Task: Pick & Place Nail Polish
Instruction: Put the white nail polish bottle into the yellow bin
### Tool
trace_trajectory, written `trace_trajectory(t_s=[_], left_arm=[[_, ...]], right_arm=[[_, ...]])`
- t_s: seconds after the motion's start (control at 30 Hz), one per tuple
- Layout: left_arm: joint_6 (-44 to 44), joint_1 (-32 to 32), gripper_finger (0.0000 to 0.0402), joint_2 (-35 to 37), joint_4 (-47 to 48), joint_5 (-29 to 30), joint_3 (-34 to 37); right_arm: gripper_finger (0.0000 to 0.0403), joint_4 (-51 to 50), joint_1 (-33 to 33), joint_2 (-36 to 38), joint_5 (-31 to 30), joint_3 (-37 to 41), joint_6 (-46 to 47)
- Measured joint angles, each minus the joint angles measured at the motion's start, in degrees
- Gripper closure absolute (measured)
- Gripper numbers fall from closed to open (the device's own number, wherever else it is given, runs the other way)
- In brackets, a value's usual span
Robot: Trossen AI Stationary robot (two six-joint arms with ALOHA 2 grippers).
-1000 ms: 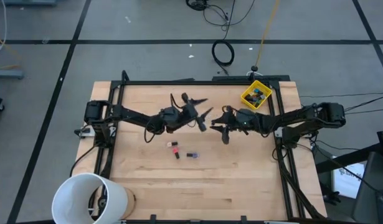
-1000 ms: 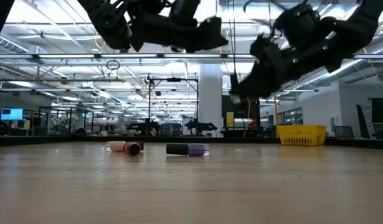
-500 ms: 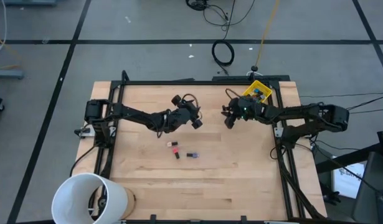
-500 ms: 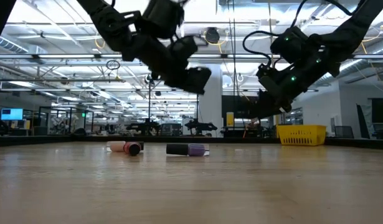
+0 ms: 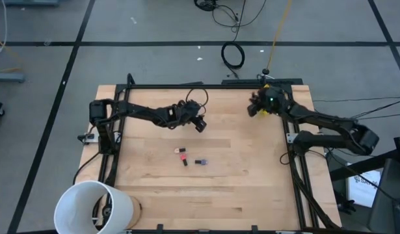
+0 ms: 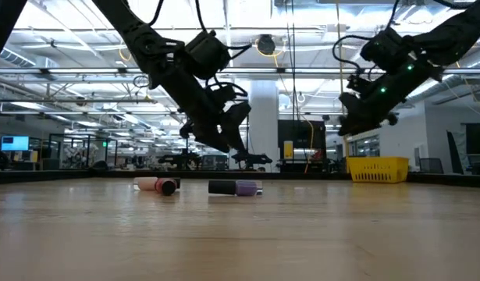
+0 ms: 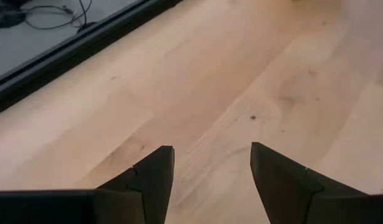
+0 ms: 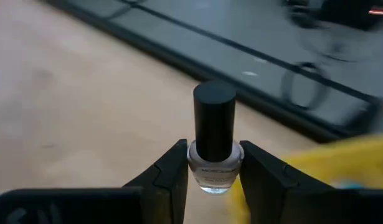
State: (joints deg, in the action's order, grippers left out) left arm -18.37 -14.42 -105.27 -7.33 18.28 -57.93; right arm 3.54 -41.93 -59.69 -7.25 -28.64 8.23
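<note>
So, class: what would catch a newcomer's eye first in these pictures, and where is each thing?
The right gripper grips a pale nail polish bottle with a black cap, up by the yellow bin at the table's far right corner. Two bottles lie on their sides mid-table: a pink one and a purple one. A large white bucket fills the near left corner.

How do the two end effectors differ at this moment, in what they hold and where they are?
The right end effector is shut on a pale nail polish bottle with a dark cap, while the left end effector is open and holds nothing. The right one hangs by the yellow bin at the table's far right corner; the left one hangs over bare wood near the middle. Both are raised off the table.
</note>
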Motion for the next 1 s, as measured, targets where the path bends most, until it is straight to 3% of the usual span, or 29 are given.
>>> trace_trajectory(t_s=[0.13, 0.33, 0.77, 1.0], left_arm=[[0.0, -0.6, 0.0192, 0.0, 0.4, 0.0, 0.0], [0.3, -0.5, 0.0192, 0.0, -0.1, 0.0, 0.0], [1.5, -0.6, 0.0192, 0.0, -0.1, 0.0, 0.0], [1.3, -0.5, 0.0192, 0.0, -0.1, 0.0, 0.0]], right_arm=[[0.0294, -5.9, -4.0, 3.3, -4.5, 0.0, 0.1], [0.0294, -9.2, -7.6, 3.0, -4.7, 0.0, 0.5], [0.0293, -13.5, -9.8, 1.1, -7.1, 0.0, 3.0], [0.0258, -13.7, -9.8, 1.1, -10.6, 0.0, 3.0]])
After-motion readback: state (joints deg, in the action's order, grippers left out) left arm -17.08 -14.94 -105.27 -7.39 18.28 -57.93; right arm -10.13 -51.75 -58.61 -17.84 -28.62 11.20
